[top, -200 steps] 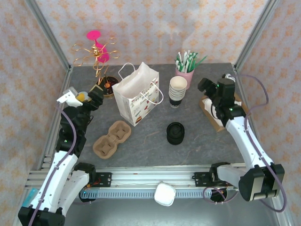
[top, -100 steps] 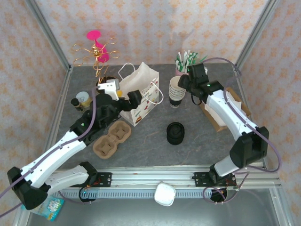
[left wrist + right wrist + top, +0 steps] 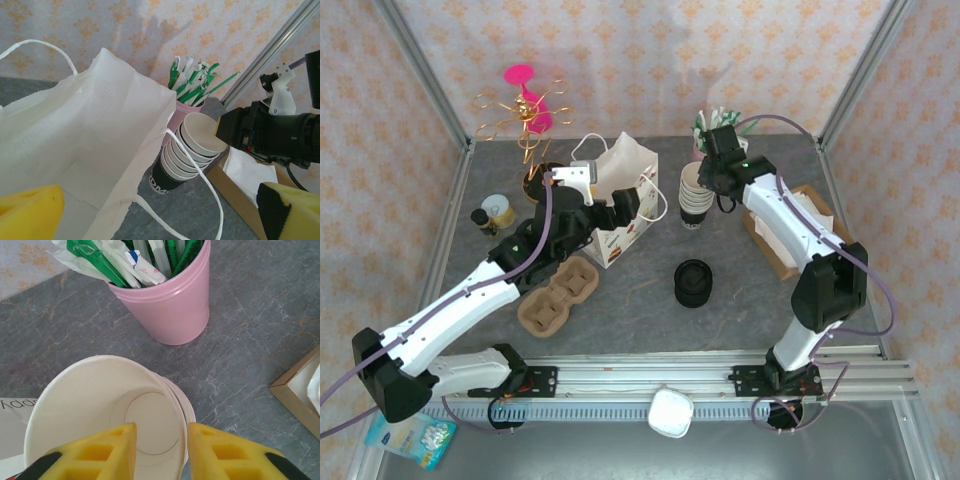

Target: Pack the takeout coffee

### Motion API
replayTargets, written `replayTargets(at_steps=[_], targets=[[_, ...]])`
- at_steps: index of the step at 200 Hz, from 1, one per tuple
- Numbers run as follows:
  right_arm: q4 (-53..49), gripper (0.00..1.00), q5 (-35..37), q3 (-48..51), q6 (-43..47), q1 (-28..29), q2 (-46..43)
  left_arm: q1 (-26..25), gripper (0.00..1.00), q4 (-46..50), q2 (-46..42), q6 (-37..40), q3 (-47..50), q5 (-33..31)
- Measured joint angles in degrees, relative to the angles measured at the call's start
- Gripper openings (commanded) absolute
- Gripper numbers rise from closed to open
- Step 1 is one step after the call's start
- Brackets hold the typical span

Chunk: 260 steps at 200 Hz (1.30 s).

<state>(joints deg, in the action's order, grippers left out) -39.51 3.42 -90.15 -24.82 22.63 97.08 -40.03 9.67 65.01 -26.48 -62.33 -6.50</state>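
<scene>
Matt paper cups (image 3: 90, 390), glossy pink pot (image 3: 170, 310)

Left arm (image 3: 470, 295) extends forward and rightward, its elbow low. Left gripper (image 3: 628, 207) is level, fingers (image 3: 27, 210) spread wide. Right arm (image 3: 790, 215) reaches forward and angles left. Right gripper (image 3: 705, 185) points down, fingers (image 3: 100, 450) narrowly apart.

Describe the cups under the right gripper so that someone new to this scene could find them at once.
Start from the white paper bag standing mid-table and look just to its right, in front of the pink tumbler of straws. There stands the stack of cups: cream outside and inside, only the bottom one black outside, lidless, unlike the low black lids nearer the arms.
</scene>
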Motion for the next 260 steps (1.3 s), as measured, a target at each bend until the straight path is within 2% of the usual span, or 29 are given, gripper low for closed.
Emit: replayTargets(at_steps=[37, 110, 203, 260], targets=[[-0.9, 0.24, 1.0, -1.5, 0.3, 0.0, 1.8, 0.0, 0.99, 0.5, 0.6, 0.6, -0.6, 0.0], [-2.7, 0.02, 3.1, -3.1, 0.9, 0.0, 3.4, 0.0, 0.99, 0.6, 1.0, 1.0, -0.9, 0.0], [-3.8, 0.01, 3.9, -4.8, 1.0, -3.9, 3.3, 0.0, 0.99, 0.6, 1.3, 1.0, -1.4, 0.2], [-4.9, 0.01, 3.0, -7.9, 1.0, -4.1, 0.5, 0.0, 0.99, 1.4, 1.9, 1.0, -2.6, 0.2]])
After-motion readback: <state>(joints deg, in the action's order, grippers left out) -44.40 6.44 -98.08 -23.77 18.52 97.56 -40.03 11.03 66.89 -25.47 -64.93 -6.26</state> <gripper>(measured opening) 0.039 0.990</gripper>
